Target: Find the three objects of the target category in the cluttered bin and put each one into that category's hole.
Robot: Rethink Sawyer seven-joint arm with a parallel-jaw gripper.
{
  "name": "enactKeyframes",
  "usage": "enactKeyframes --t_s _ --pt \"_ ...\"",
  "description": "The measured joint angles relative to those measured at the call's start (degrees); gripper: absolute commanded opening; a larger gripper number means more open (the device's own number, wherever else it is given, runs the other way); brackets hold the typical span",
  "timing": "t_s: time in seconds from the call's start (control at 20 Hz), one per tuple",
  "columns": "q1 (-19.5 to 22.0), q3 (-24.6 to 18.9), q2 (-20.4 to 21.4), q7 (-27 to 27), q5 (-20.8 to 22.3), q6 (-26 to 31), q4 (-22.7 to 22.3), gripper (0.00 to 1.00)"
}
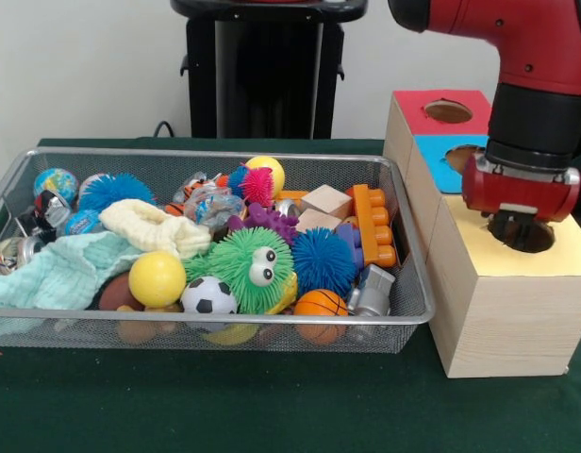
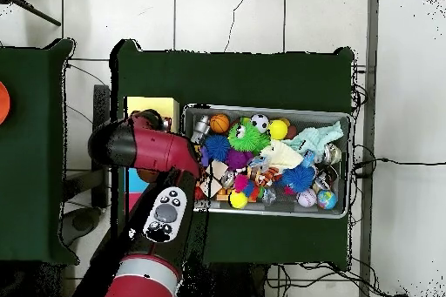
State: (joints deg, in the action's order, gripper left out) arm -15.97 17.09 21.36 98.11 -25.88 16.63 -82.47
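In the front view, the wire-mesh bin fills the left and middle of the table, packed with toys. At its left end a pale mint cloth lies bunched against the near rim, and just right of it a cream cloth lies draped over the pile. The printed white cloths are not clearly made out in the clutter (a crumpled patterned scrap near the far wall could be one, but I cannot tell). Further right sit a smooth yellow ball, a small football, a green spiky ball with eyes, a blue spiky ball, a mini basketball and an orange building block.

To the right of the bin stand the wooden boxes, red-topped farthest, blue-topped in the middle, and yellow-topped nearest. The gripper hangs directly over the round hole in the yellow panel, its tip at or just inside the opening. Its jaws cannot be made out clearly beneath the red wrist housing, so I cannot tell whether they are spread or closed.

The overhead view shows the red arm reaching over the boxes beside the bin.
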Motion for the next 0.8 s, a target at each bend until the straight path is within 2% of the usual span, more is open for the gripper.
enactKeyframes --t_s 0.3,0.8 --pt "1.61 -1.83 2.84 0.0 0.01 2.54 -1.22 0.0" --pt "2.44 -2.77 3.55 0.0 0.02 3.49 -1.37 0.0"
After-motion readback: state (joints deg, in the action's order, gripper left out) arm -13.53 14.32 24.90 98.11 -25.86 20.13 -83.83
